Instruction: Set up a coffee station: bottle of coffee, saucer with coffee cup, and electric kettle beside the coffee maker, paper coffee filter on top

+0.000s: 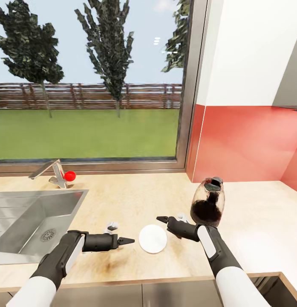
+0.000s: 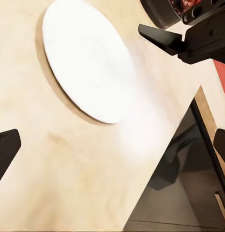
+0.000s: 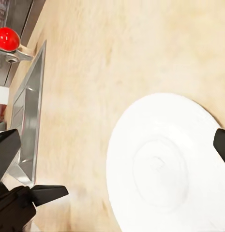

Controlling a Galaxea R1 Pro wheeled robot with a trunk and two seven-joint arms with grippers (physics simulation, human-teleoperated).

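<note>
Lower centre of the head view: saucer [image 1: 153, 238] on the countertop [image 1: 135, 200], flanked by left gripper [image 1: 122, 238] and right gripper [image 1: 167, 220], both spread; coffee bottle [image 1: 207, 202] right.

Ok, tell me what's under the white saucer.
The saucer lies flat on the wooden countertop, between the two grippers, with bare wood showing all round its rim. Whatever is directly beneath the saucer is covered, so I cannot see it.

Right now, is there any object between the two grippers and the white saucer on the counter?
Nothing visible is. The saucer lies flat on bare countertop between the left gripper and right gripper; the coffee bottle stands behind the right arm.
</note>
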